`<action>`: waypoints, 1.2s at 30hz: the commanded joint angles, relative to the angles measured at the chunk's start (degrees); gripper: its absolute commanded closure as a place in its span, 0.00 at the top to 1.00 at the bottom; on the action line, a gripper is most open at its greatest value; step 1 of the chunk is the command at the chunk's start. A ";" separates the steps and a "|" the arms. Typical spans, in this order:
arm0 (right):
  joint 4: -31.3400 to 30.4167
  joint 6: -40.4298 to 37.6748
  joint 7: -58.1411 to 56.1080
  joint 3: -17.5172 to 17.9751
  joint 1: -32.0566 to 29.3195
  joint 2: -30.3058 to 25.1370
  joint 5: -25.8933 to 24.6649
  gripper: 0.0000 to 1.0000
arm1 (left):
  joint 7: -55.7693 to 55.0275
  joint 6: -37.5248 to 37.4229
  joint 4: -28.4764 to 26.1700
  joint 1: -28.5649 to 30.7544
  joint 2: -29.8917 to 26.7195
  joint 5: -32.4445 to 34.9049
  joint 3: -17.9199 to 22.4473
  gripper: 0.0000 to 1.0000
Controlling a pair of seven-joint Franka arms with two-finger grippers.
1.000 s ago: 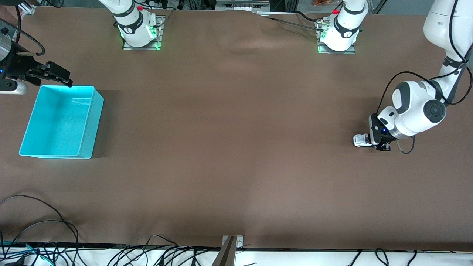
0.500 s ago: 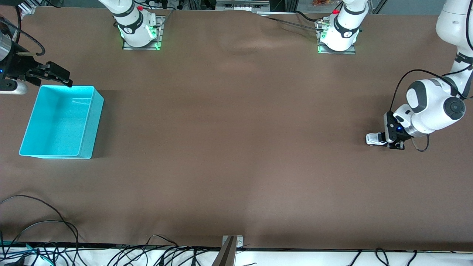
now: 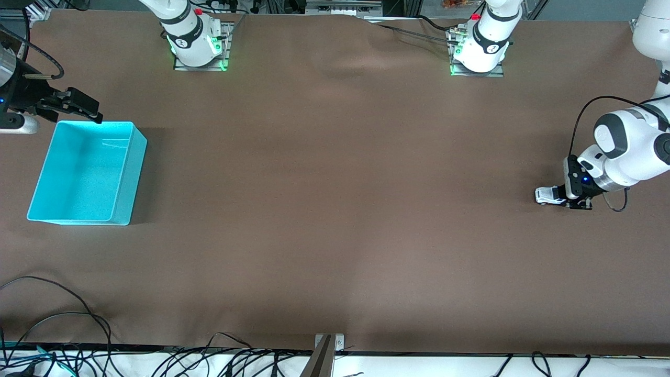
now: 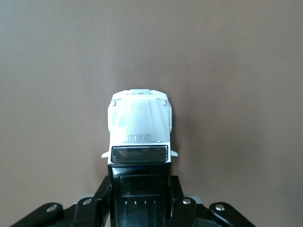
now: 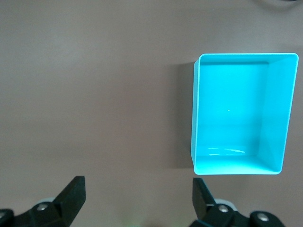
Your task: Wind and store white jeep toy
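The white jeep toy (image 3: 546, 195) rests with its wheels on the brown table at the left arm's end. My left gripper (image 3: 564, 199) is shut on its black-roofed rear half. In the left wrist view the white hood (image 4: 139, 123) sticks out ahead of the left gripper (image 4: 139, 191), whose fingers (image 4: 102, 194) press on both sides of the body. My right gripper (image 3: 82, 109) hangs open and empty above the table beside the turquoise bin (image 3: 94, 123), at the bin's edge farther from the front camera. The right wrist view shows the right gripper (image 5: 137, 195) and the empty bin (image 5: 246, 55).
The two arm bases (image 3: 196, 44) (image 3: 479, 50) stand along the table's edge farthest from the front camera. Loose black cables (image 3: 57, 319) and a metal bracket (image 3: 325, 352) lie at the edge nearest that camera. Bare brown table stretches between jeep and bin.
My left gripper has slid the jeep along the table toward the left arm's end, still shut on it. The right arm has not moved.
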 commanded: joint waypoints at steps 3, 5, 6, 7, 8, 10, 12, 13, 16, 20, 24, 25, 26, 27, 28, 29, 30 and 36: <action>1.19 -0.11 -0.70 -0.11 -0.02 0.46 0.35 1.00 | 3.61 -0.11 0.78 3.25 3.97 1.68 -0.22 0.17; 1.19 -0.11 -0.70 -0.11 -0.02 0.46 0.35 1.00 | 3.70 -0.11 0.87 3.78 4.06 1.68 -0.22 0.17; 1.28 -0.11 -0.70 -0.11 -0.02 0.46 0.35 1.00 | 3.79 -0.11 0.87 3.87 4.15 1.68 -0.22 0.18; 1.19 -0.11 -0.70 -0.11 -0.02 0.46 0.35 1.00 | 4.14 -0.11 0.87 3.96 4.41 1.68 -0.22 0.18; 1.19 -0.11 -0.70 -0.11 -0.02 0.46 0.35 1.00 | 4.49 -0.20 0.87 4.05 4.59 1.68 -0.22 0.18; 1.19 -0.11 -0.70 -0.11 -0.02 0.46 0.35 1.00 | 5.11 -0.20 1.21 4.14 4.85 1.68 -0.22 0.18; 1.19 -0.11 -0.70 -0.11 -0.02 0.46 0.35 1.00 | 5.29 -0.20 1.30 4.22 4.85 1.68 -0.22 0.18; 1.19 -0.11 -0.70 -0.11 -0.02 0.46 0.35 1.00 | 5.29 -0.20 1.39 4.22 4.85 1.68 -0.22 0.18; 1.19 -0.02 -0.70 -0.11 -0.02 0.46 0.35 1.00 | 5.81 -0.20 1.66 4.84 4.85 1.68 -0.13 0.18; 1.19 0.07 -0.70 -0.11 -0.02 0.46 0.35 1.00 | 6.60 -0.20 2.18 5.63 4.85 1.68 -0.13 0.18; 1.19 0.07 -0.70 -0.11 -0.02 0.46 0.35 1.00 | 6.60 -0.20 2.27 5.63 4.85 1.68 -0.13 0.18; 1.19 0.07 -0.70 -0.11 -0.02 0.46 0.35 1.00 | 6.60 -0.20 2.27 5.72 4.77 1.68 -0.13 0.18; 1.19 0.07 -0.70 -0.11 -0.02 0.46 0.35 1.00 | 6.60 -0.20 2.27 5.89 4.85 1.68 -0.13 0.18; 1.19 0.07 -0.70 -0.11 -0.02 0.46 0.35 1.00 | 6.60 -0.20 2.27 6.15 4.85 1.68 -0.13 0.18; 1.19 0.07 -0.70 -0.11 -0.02 0.46 0.35 1.00 | 6.69 -0.20 2.27 6.42 4.85 1.68 -0.13 0.18; 1.19 0.07 -0.70 -0.11 -0.02 0.46 0.35 1.00 | 6.95 -0.20 2.27 6.59 4.94 1.68 -0.13 0.18; 1.19 0.07 -0.70 -0.11 -0.02 0.46 0.35 1.00 | 7.04 -0.20 2.27 6.60 4.94 1.68 -0.13 0.18; 1.19 0.07 -0.70 -0.11 -0.02 0.46 0.35 1.00 | 7.04 -0.20 2.27 6.60 4.94 1.59 -0.22 0.32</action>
